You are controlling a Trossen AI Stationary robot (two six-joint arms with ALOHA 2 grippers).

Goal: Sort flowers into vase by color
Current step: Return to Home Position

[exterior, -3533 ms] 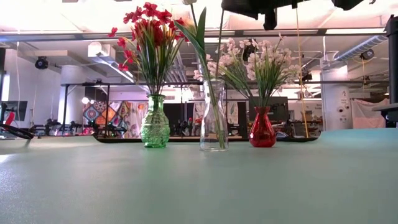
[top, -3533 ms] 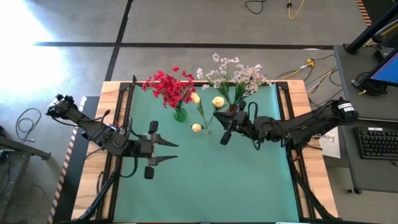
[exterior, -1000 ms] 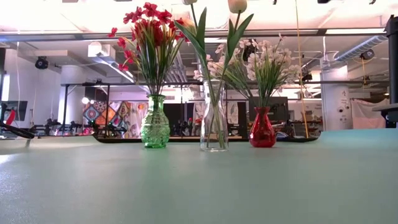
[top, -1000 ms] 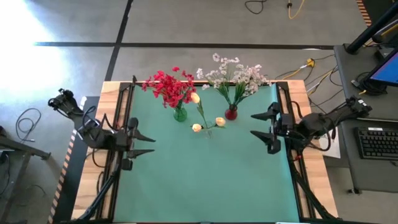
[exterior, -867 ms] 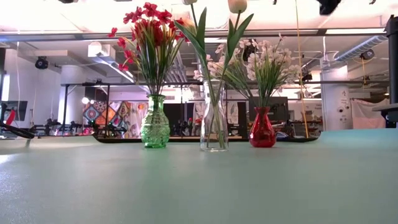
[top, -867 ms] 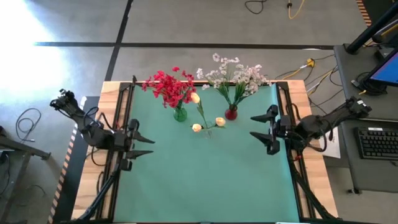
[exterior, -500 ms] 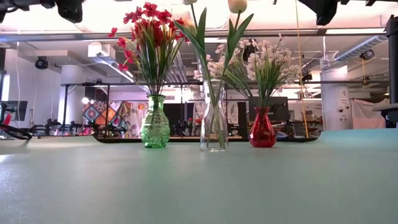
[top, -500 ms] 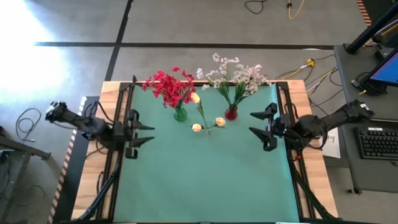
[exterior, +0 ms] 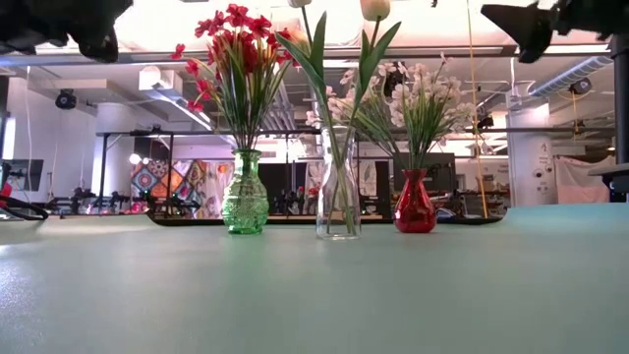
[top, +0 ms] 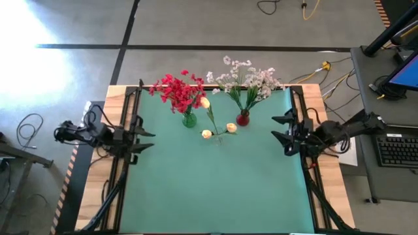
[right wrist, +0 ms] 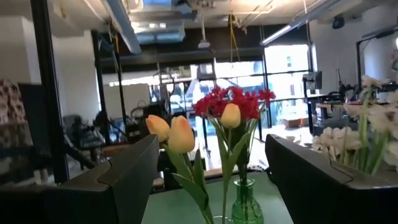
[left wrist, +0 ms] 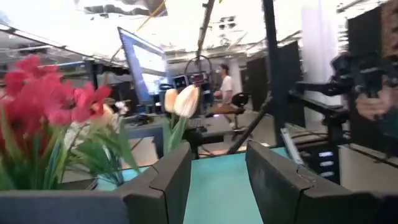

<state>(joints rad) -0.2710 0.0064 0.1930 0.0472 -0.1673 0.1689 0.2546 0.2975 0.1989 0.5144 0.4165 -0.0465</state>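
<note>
Three vases stand in a row at the far middle of the green mat. A green vase (top: 189, 120) holds the red flowers (top: 175, 90). In the clear vase (exterior: 338, 192) stand cream-yellow tulips (top: 231, 128). A red vase (top: 243, 119) holds the white sprays (top: 249, 78). My left gripper (top: 147, 139) hovers open at the table's left edge, my right gripper (top: 275, 128) open at the right edge. Both point toward the vases, well apart from them, with nothing between the fingers (left wrist: 174, 177) (right wrist: 134, 171).
Black rails run along the mat's left side (top: 128, 117) and right side (top: 299, 111). The wide near half of the mat (top: 215, 189) lies bare. Beyond the far edge there is floor with cables (top: 326, 68); a desk with a keyboard (top: 397, 149) stands to the right.
My left gripper has drawn back toward the table's left edge and a little toward the far edge, turning about its wrist. My right gripper has drawn well back toward the right edge. The vases and flowers have stayed still.
</note>
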